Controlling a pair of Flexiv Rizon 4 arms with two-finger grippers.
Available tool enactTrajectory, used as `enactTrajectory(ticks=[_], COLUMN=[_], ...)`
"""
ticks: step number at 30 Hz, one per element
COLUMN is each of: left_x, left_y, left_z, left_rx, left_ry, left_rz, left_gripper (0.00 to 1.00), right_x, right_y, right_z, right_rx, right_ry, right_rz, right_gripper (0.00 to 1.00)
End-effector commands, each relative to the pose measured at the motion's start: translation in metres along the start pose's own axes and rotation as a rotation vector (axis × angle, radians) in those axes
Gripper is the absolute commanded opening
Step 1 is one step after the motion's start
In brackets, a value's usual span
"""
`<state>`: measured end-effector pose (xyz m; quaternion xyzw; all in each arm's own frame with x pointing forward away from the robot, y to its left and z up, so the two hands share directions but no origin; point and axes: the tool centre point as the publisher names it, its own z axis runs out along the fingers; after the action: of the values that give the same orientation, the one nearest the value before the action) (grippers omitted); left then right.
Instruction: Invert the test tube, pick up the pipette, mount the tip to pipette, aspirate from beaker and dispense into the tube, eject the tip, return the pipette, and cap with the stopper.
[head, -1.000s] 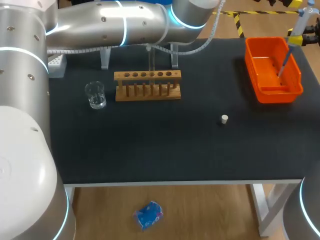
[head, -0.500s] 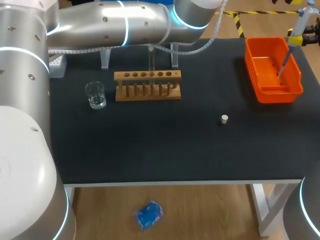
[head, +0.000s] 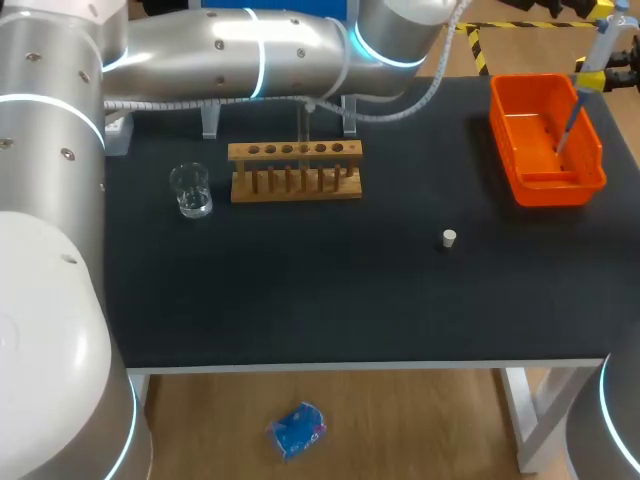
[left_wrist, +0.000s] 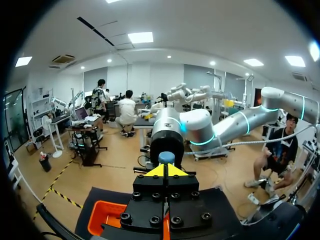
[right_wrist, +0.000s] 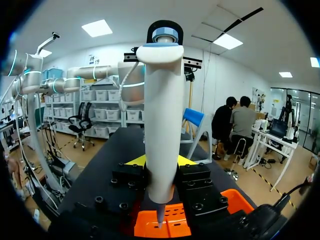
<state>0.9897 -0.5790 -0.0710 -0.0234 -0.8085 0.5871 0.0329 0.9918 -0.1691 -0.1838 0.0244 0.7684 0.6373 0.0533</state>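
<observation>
Both fingers of the right tool (right_wrist: 161, 161) clamp the pipette (right_wrist: 162, 115), upright, tip down over the bin (head: 548, 188) at the worktop's (head: 300, 290) 2 o'clock corner. Left tool (left_wrist: 166, 171) looks pinched together. Stopper (head: 449, 238) lies 7 o'clock from the bin, likely nearer the right tool.

Orange bin (head: 546, 190), white pipette (right_wrist: 162, 125), black table (head: 300, 290).

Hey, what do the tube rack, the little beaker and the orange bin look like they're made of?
Tube rack: unfinished light wood, going by its tan, matte look. Beaker: clear and glossy, likely glass, though clear plastic is possible. Orange bin: moulded plastic, judging by its uniform bright colour and slight sheen.
</observation>
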Motion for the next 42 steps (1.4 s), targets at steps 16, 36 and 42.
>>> enactTrajectory(ticks=[16,36,42], left_x=[0.008,0.007,0.003], left_y=[0.015,0.000,-0.002], left_z=[0.011,-0.010,-0.010], left_rx=[0.014,-0.073,-0.076], left_ry=[0.013,-0.015,-0.013], left_rz=[-0.043,-0.048,-0.041], left_gripper=[0.00,0.00,0.00], right_x=[0.001,0.001,0.001], right_y=[0.001,0.001,0.001], right_z=[0.000,0.000,0.000], right_rx=[0.003,0.003,0.003], right_ry=[-0.001,-0.001,-0.001], right_rz=[0.000,0.000,0.000], right_gripper=[0.00,0.00,0.00])
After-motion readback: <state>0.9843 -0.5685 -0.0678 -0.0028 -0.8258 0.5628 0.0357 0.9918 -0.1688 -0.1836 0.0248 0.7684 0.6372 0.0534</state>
